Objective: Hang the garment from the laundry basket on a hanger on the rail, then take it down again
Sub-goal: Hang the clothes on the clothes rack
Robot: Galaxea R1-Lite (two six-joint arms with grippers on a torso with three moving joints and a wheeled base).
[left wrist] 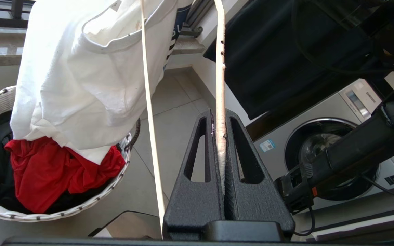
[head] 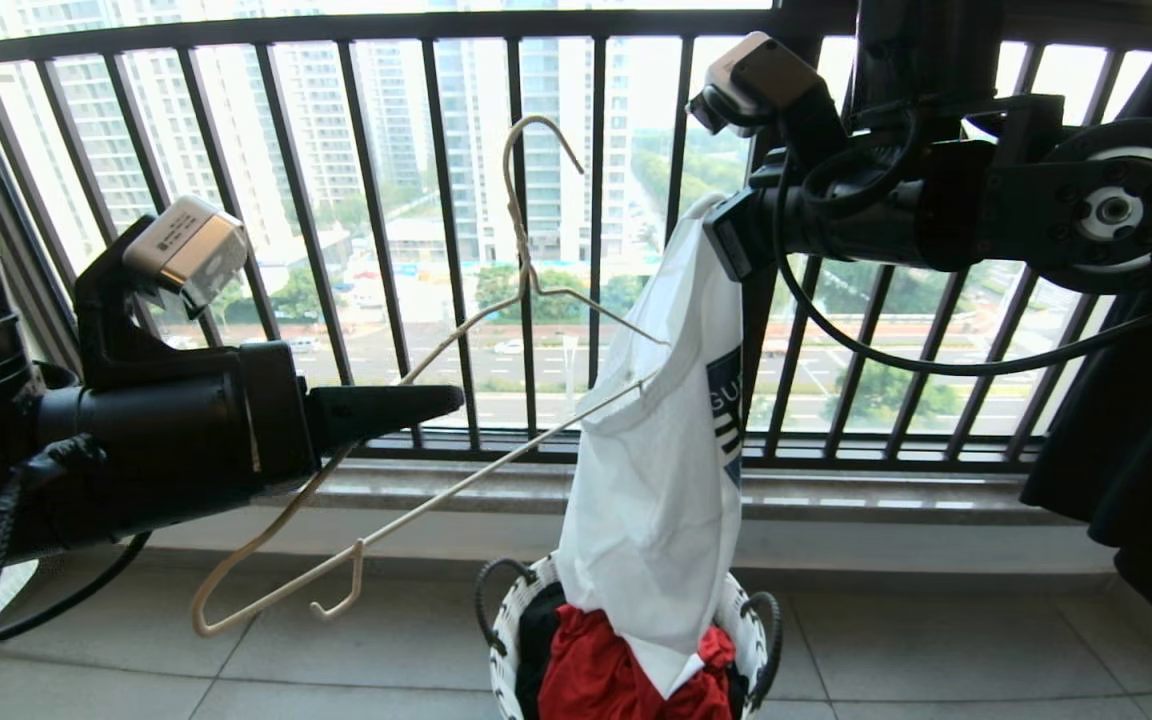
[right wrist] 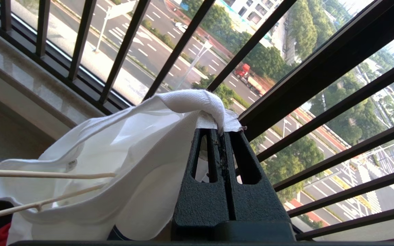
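1. Right gripper (right wrist: 222, 131): fingers pressed together, pinching a fold of the garment (head: 656, 480) at its top edge. The white T-shirt hangs straight down from that pinch; its lower end still dips into the laundry basket (head: 506, 625) on the tiled floor.
2. Left gripper (left wrist: 220, 118): fingers closed on one thin arm of the hanger (head: 416, 510), clamped flat between the pads.
3. Deciding relation: the hanger's long axis runs slantwise from low beside the left gripper up toward the garment. Its far end has entered the neck opening, as the right wrist view shows two wires passing into the cloth. The garment lies beyond the left gripper's fingertips, along the hanger's own line. The left arm carries the tool; the right merely holds the cloth open.
4. Judgement: the threading step is in hand; hanging is not yet done. No clothes rail is in view.
5. Materials: soft, limp knit cotton with ribbed collar; stiff cream wire, long hook upward; woven basket holding red cloth (left wrist: 46, 171) and black cloth.
6. Risk, judged: the wire end may snag the collar.
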